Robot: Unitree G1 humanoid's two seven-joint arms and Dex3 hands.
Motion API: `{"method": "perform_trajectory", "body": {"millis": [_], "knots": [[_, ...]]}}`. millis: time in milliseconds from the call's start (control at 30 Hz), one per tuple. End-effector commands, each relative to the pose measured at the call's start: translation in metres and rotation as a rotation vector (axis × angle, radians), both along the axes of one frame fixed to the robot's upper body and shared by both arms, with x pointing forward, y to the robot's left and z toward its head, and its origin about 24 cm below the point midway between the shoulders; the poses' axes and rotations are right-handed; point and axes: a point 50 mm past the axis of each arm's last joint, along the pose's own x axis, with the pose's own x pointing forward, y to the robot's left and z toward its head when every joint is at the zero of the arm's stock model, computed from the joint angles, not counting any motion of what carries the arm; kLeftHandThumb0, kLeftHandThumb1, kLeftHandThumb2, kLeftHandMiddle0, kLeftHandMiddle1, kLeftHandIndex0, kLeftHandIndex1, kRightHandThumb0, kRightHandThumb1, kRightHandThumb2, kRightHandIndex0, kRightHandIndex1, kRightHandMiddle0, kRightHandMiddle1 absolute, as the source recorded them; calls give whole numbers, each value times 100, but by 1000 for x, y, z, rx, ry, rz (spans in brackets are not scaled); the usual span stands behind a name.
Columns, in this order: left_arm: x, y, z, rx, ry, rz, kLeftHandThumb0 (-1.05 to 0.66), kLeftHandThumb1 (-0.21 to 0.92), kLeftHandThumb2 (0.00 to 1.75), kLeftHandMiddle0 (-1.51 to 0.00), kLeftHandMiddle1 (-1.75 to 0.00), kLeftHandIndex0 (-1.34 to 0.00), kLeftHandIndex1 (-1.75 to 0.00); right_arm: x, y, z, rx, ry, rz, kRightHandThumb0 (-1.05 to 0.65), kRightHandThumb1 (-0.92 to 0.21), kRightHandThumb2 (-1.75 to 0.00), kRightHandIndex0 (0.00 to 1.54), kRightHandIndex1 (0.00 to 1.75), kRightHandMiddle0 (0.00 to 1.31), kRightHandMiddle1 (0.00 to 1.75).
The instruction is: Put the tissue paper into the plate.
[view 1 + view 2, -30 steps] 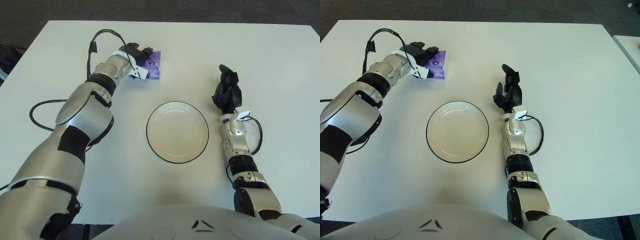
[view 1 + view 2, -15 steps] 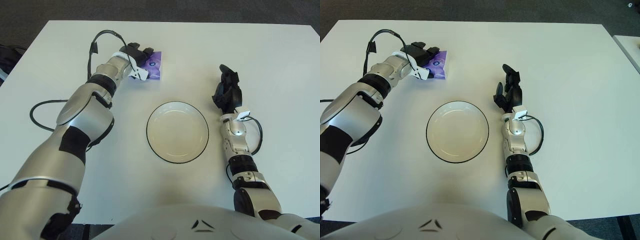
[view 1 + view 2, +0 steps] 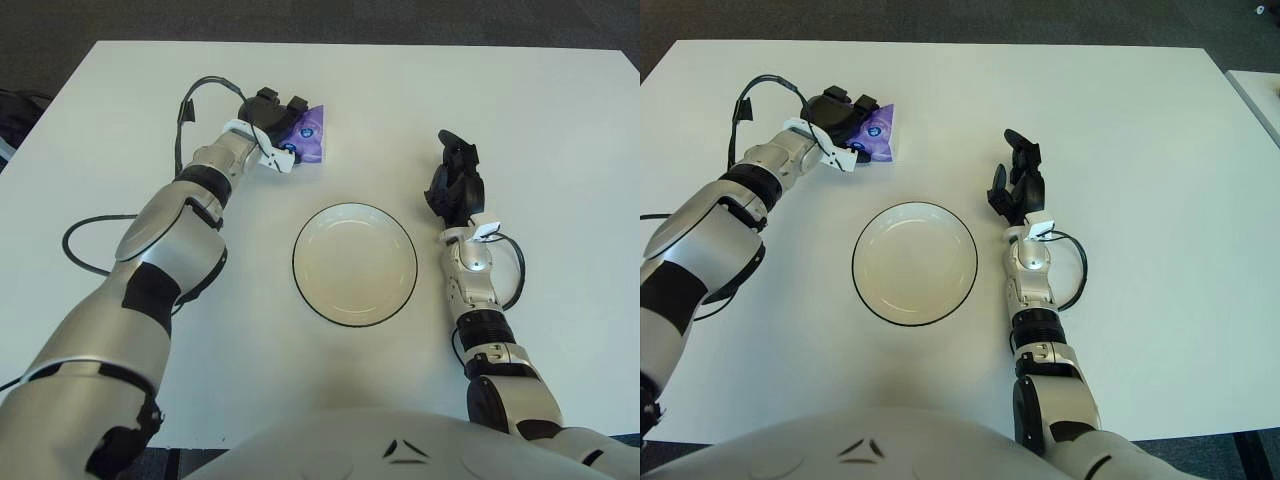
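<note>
The left hand (image 3: pixel 277 112) is left of centre toward the far side of the white table (image 3: pixel 560 120), its dark fingers curled over the near-left edge of the purple tissue pack (image 3: pixel 309 138). The pack looks pinched and perhaps tipped up off the surface, though whether it has fully left the table cannot be told. The pack sits well apart from the plate (image 3: pixel 355 264), which lies empty in the middle of the table, nearer the robot and to the right of the pack. The right hand (image 3: pixel 455 180) shows just to the right of the plate, fingers loosely bunched and pointing away, holding nothing. The likely trouble from here is the grip: the fingers cover only one edge of a soft, slick packet, so it could slide out or swing during the carry toward the plate and land on the table short of the rim. A low carry might also knock the plate's far-left rim and shift it. The pack bears a dark blue round mark on its purple face, but no brand or writing can be read.
</note>
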Motion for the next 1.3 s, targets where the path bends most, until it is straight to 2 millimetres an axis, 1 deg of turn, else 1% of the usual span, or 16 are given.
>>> {"method": "perform_trajectory", "body": {"millis": [0,67,200,367,600,933,1133,1267], "knots": [[-17,2,-42,30,71,-34,-45,53,102,-77,-171,-44,-172,-41,8,-72,97,306,-3,-59,-92,-76,38,5,0,99],[-18,2,-43,2,63,-39,-45,47,111,-89,-173,-49,-174,-41,8,-72,104,305,5,-58,-92,-75,40,6,1,102],[-20,2,-44,-43,64,-49,-45,43,117,-102,-174,-53,-174,-40,7,-72,114,304,14,-57,-92,-74,43,8,3,105],[-21,3,-45,-101,81,-49,-45,40,120,-111,-175,-54,-175,-40,6,-72,124,303,25,-55,-92,-73,48,10,6,107],[-21,3,-45,-118,101,-39,-45,40,121,-113,-175,-55,-175,-39,4,-72,124,298,34,-56,-92,-72,52,13,9,108],[-20,6,-42,-116,85,-44,-45,40,121,-113,-175,-55,-175,-39,2,-72,118,300,41,-55,-92,-72,54,17,12,108],[-17,10,-31,-169,54,-45,-46,39,122,-116,-175,-55,-175,-39,2,-72,112,300,43,-55,-92,-71,46,37,15,108],[-14,12,-21,-241,41,-45,-46,39,122,-117,-175,-56,-175,-39,1,-71,101,300,46,-55,-92,-71,43,47,15,108]]}}
